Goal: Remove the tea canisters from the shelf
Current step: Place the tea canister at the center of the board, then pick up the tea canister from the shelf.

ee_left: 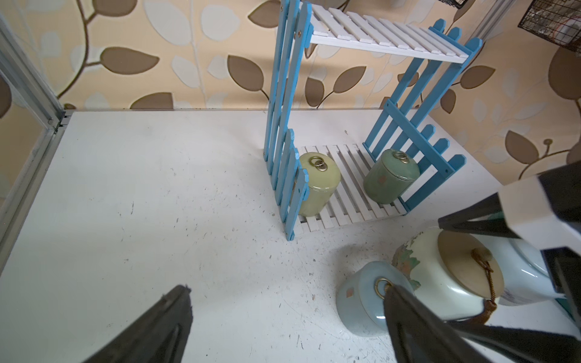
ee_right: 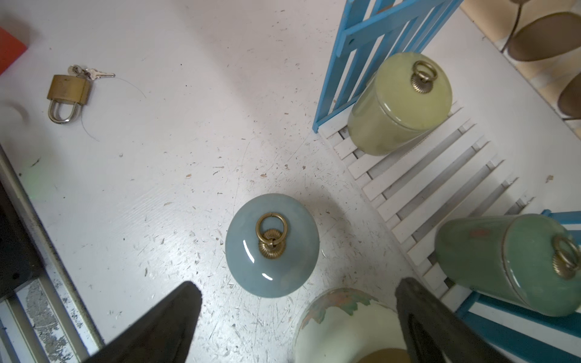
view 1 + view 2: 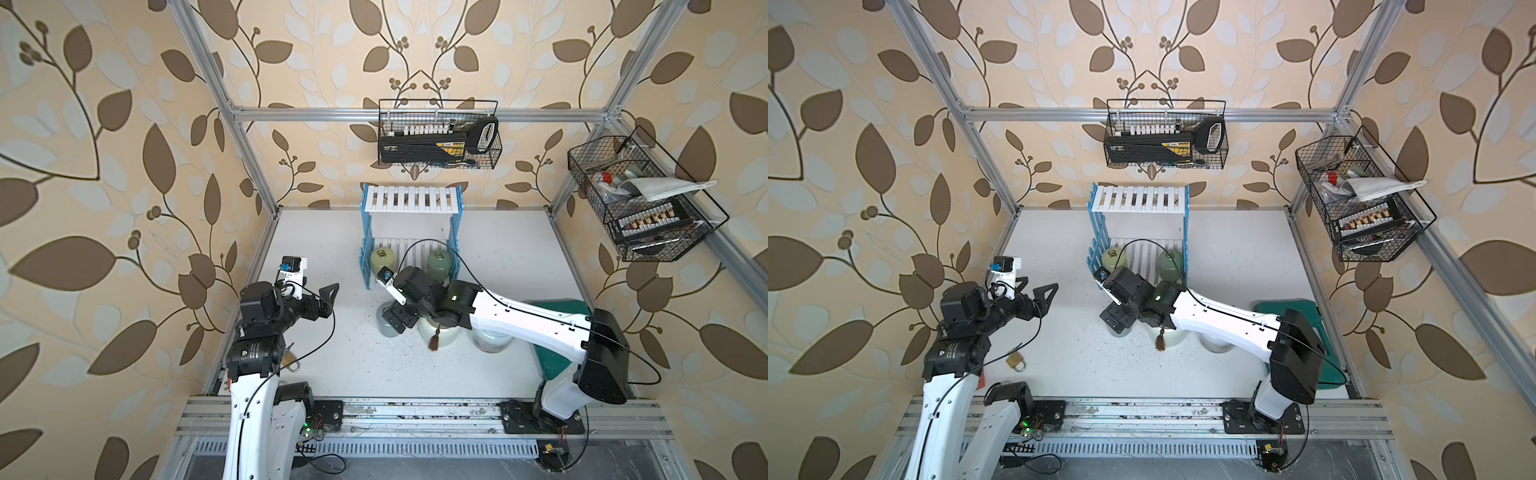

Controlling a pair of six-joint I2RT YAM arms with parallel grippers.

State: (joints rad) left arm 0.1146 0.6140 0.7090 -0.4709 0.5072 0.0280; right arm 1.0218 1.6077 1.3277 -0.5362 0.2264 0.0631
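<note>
The shelf (image 3: 411,199) stands at the back of the table. On its lower board sit a yellow-green canister (image 2: 399,103) on the left and a sage green one (image 2: 509,264) on the right. In front of it, on the table, stand a small grey-blue canister (image 2: 272,248), the cream canister (image 1: 449,276) with its brown tassel, and the pale-blue one (image 3: 492,338) under the right arm. My right gripper (image 2: 297,284) hangs open just above the grey-blue canister and the cream one, holding nothing. To the left, my left gripper (image 1: 287,289) is open over bare table.
A brass padlock with keys (image 2: 66,94) lies at the front left, beside a red corner (image 2: 9,47). A dark green flat thing (image 3: 557,316) lies under the right arm. Black wire baskets hang on the back wall (image 3: 438,137) and the right wall (image 3: 640,199).
</note>
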